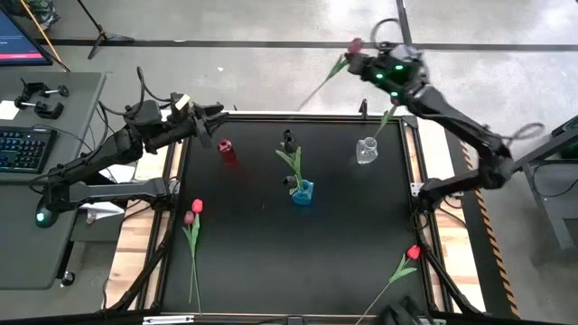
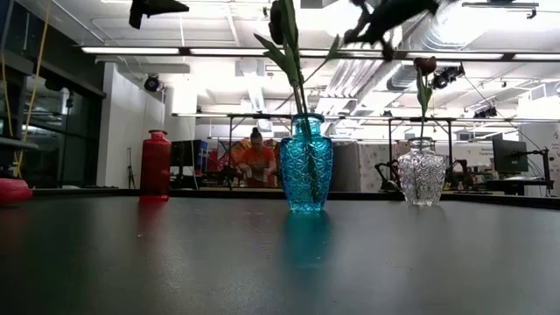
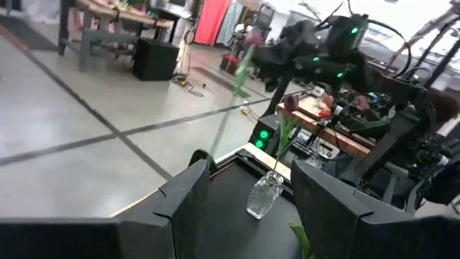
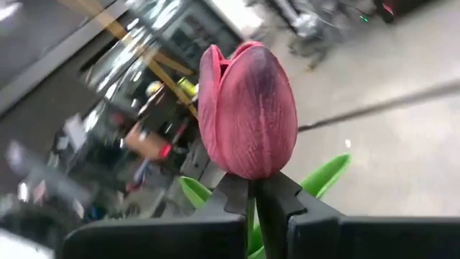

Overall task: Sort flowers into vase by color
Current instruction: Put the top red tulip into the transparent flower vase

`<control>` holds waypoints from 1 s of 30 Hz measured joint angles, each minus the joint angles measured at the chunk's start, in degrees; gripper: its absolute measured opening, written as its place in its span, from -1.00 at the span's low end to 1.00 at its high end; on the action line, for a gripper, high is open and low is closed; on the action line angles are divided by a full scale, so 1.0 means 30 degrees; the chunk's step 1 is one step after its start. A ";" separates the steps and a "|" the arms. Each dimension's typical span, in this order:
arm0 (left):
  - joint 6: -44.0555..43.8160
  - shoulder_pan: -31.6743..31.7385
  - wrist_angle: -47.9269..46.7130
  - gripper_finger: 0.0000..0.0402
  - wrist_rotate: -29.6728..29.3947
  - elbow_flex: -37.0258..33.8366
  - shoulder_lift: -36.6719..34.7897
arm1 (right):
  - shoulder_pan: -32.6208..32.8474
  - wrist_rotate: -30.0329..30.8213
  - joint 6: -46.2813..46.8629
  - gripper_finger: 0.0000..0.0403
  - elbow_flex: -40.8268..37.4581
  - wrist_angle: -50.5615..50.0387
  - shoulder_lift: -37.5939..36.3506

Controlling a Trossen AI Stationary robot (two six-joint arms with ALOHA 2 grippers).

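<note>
My right gripper (image 1: pixel 359 57) is raised high over the table's far right part, shut on a maroon tulip (image 4: pixel 248 115). Its green stem (image 1: pixel 316 88) trails away toward the left. A clear vase (image 1: pixel 366 151) at the far right holds a maroon tulip (image 2: pixel 425 64) by its stem. The blue vase (image 1: pixel 302 192) in the middle holds a dark tulip (image 1: pixel 289 140). A red vase (image 1: pixel 227 153) stands at the far left. My left gripper (image 3: pixel 248 208) hovers open by the red vase, holding nothing. Two tulips (image 1: pixel 192 215) lie at the near left and a red one (image 1: pixel 413 253) at the near right. My right gripper pinches the tulip's stem right below the head (image 4: pixel 251 193) between its two fingertips. The fingers point about level. The head stands just past the fingertips, and a green leaf (image 4: pixel 323 176) shows behind it. The flower is lifted clear of the table.
The table's near middle (image 1: pixel 298 271) is bare black surface. A keyboard and tools (image 1: pixel 27 135) lie on a side desk to the left. Beyond the far edge, a person (image 2: pixel 258 162) sits in the room.
</note>
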 joint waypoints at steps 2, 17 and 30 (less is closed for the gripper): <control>0.0474 0.0000 0.0549 -0.07 0.0152 0.0000 0.0015 | 0.0210 -0.0754 -0.1781 -1.00 0.0458 -0.1082 -0.1068; 0.0446 -0.0308 0.2046 -0.07 0.0185 0.0000 0.0602 | 0.4461 0.0682 -0.7166 -1.00 0.3990 -1.3888 -0.5222; -0.1316 -0.3043 0.6831 -0.07 0.0349 0.0000 0.2413 | 0.5544 0.8700 -0.9935 -1.00 0.3870 -1.6020 -0.6167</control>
